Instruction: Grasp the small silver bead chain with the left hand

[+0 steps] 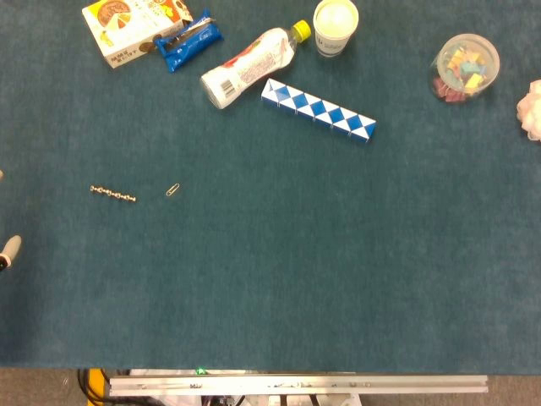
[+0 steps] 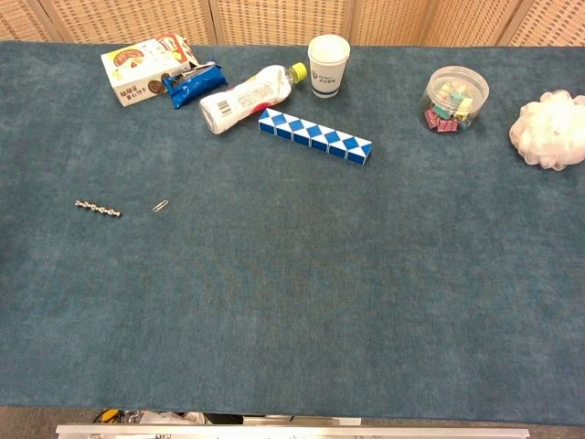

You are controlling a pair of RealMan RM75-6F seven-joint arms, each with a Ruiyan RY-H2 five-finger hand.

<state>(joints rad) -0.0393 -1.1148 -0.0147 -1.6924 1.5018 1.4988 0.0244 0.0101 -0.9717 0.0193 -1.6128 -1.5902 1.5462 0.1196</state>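
The small silver bead chain (image 1: 113, 194) lies stretched out flat on the blue cloth at the left, also in the chest view as the bead chain (image 2: 98, 208). Only a pale fingertip of my left hand (image 1: 8, 251) pokes in at the left edge of the head view, below and left of the chain and apart from it. The rest of that hand is out of frame, so its pose cannot be read. My right hand shows in neither view.
A small paperclip (image 1: 172, 189) lies just right of the chain. At the back stand a snack box (image 1: 127, 24), a blue packet (image 1: 190, 41), a lying bottle (image 1: 249, 66), a paper cup (image 1: 336, 25), a blue-white snake puzzle (image 1: 318, 110), a clip jar (image 1: 465, 68) and a white puff (image 2: 551, 130).
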